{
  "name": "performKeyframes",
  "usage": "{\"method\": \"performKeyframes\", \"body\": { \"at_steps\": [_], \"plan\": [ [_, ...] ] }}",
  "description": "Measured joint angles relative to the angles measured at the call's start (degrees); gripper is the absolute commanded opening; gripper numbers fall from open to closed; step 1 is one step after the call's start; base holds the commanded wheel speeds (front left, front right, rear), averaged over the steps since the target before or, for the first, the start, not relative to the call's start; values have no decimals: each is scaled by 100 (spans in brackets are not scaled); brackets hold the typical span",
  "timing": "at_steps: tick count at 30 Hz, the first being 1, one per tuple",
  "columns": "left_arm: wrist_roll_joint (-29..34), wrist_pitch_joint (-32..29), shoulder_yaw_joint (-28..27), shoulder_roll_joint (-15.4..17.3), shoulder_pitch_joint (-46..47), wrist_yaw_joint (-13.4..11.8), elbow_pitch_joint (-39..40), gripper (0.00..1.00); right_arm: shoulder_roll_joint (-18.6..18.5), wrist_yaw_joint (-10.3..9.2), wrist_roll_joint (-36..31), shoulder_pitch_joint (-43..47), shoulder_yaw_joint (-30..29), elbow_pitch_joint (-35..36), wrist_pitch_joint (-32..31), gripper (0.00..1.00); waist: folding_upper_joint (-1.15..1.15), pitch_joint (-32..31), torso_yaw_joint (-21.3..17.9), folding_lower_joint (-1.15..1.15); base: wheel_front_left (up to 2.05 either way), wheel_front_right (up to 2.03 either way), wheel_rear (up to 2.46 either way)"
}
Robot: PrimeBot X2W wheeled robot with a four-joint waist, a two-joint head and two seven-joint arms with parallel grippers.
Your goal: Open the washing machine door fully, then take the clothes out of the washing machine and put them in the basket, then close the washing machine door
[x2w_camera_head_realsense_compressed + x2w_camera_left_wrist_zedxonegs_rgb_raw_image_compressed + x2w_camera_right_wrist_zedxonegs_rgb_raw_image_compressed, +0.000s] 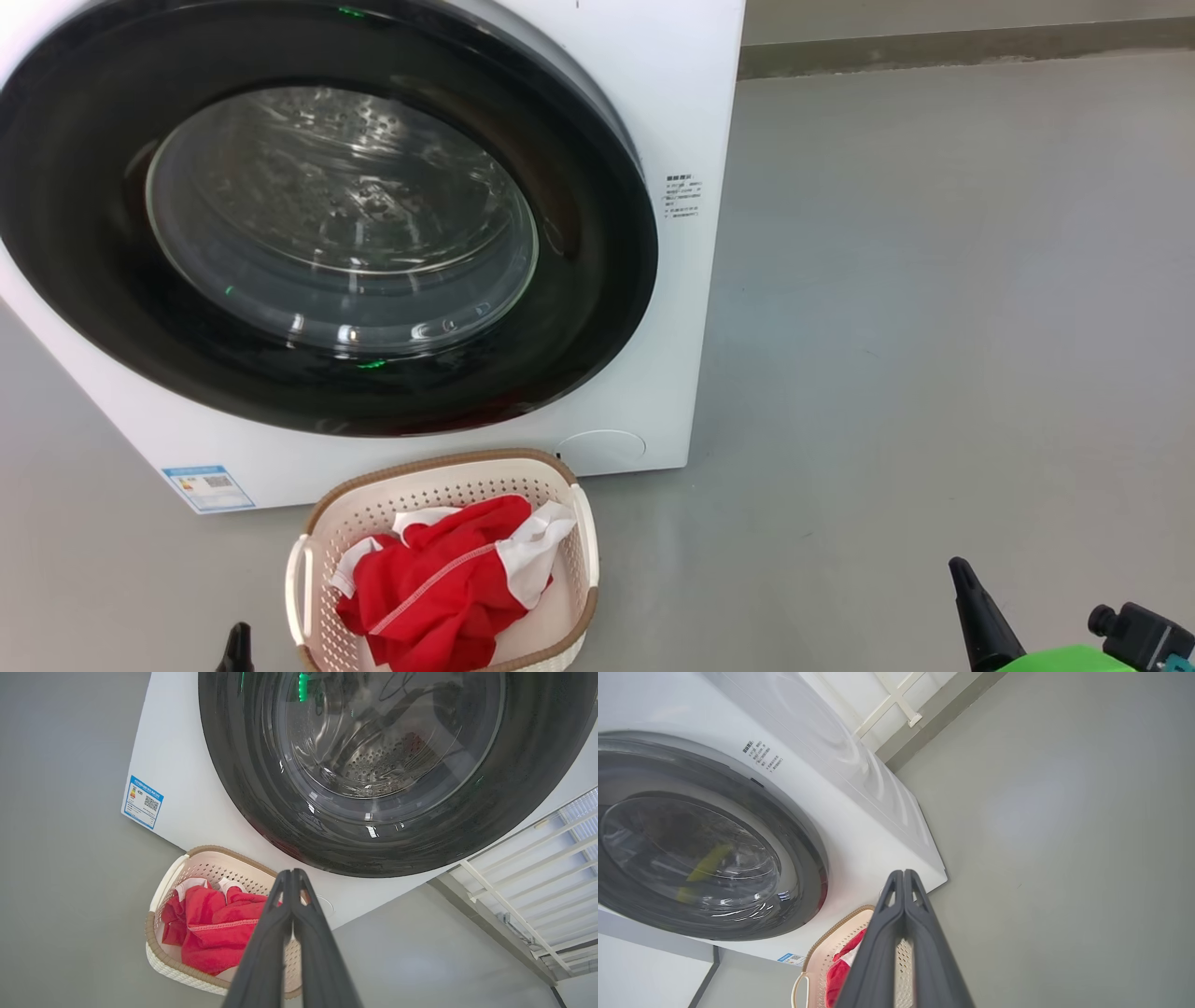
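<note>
The washing machine [672, 84] fills the upper left of the head view. Its door [588, 308], black-rimmed with a clear glass bowl, lies flush against the front, closed. On the floor before it stands the basket [448, 467] with the red and white clothes [439, 579] lying inside. My left gripper [238, 644] shows as a dark tip left of the basket, and in its wrist view the left gripper [292, 872] has its fingers pressed together, empty. My right gripper [962, 569] is far right of the basket; the right gripper [903, 873] is shut, empty.
Bare grey floor [934, 327] stretches to the right of the machine up to a wall base [934, 47]. A blue label sticker [207, 487] sits low on the machine's front. A white slatted frame [551, 858] stands beside the machine in the left wrist view.
</note>
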State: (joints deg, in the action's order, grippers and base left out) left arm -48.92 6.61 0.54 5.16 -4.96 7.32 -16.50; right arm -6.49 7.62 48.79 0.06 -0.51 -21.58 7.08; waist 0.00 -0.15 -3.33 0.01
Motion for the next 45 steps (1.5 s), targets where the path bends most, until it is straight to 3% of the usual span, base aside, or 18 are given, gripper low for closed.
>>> {"method": "performKeyframes", "body": {
  "at_steps": [45],
  "plan": [
    [-2352,-709,-270,-163,458,0,40,0,219,-5,2377,-153,-391,326,-732,0,0,18,187,0,0,0,0]
  ]
}}
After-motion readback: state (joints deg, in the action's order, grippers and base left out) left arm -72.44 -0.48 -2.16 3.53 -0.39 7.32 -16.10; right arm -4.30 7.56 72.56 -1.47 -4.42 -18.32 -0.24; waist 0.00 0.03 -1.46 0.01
